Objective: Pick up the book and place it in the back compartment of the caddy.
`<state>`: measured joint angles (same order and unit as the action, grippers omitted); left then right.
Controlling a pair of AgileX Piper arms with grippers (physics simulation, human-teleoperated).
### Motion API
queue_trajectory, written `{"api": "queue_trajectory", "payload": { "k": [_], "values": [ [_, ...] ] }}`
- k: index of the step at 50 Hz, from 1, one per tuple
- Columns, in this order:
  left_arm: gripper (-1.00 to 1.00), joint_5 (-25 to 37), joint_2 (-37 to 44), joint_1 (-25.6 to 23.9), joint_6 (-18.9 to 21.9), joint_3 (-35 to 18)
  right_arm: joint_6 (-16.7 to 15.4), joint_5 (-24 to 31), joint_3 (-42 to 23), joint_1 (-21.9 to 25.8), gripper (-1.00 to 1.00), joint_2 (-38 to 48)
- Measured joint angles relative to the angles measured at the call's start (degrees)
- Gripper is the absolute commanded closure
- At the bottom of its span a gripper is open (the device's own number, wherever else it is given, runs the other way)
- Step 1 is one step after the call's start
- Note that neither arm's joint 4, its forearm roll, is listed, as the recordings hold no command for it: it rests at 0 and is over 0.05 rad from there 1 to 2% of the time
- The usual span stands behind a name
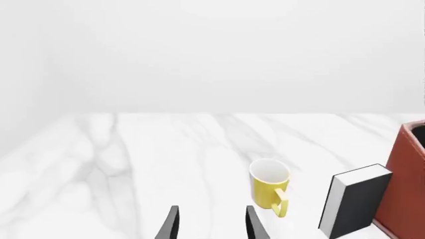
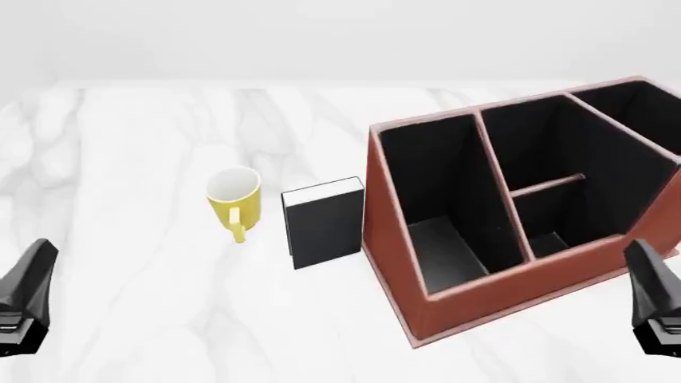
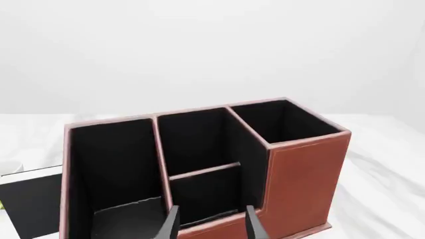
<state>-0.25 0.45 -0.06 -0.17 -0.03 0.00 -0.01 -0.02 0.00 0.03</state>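
The black book (image 2: 328, 224) stands upright mid-frame between yellow mug (image 2: 233, 197) and caddy (image 2: 426, 279) (front view only). Left gripper (image 1: 209, 222) and right gripper (image 3: 209, 224) show parted, empty fingers in the wrist views.

A bare simulated test scene, not a lived-in room: a white marble-veined table (image 2: 139, 279) runs to a featureless pale wall (image 2: 319, 32), carrying only a caddy (image 2: 500, 283), mug (image 2: 234, 199) and book (image 2: 328, 225).

Bright, even light; soft faint shadows; sharp, glare-free renders.
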Motion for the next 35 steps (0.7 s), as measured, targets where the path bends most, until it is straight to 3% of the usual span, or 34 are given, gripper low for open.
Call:
{"api": "queue_trajectory", "payload": {
  "k": [19,27,35],
  "values": [
    [-1.0,0.12,5.26,-2.88,0.79,-4.72,0.02,-0.4,-0.12,-0.12,-1.0,0.63],
    [-1.0,0.35,10.78,-6.55,3.22,-10.37,0.11,-0.52,-0.14,-0.18,-1.0,0.78],
    [-1.0,1.18,21.41,-11.49,6.19,-19.63,0.25,-0.65,-0.13,-0.23,-1.0,0.95]
  ]
}}
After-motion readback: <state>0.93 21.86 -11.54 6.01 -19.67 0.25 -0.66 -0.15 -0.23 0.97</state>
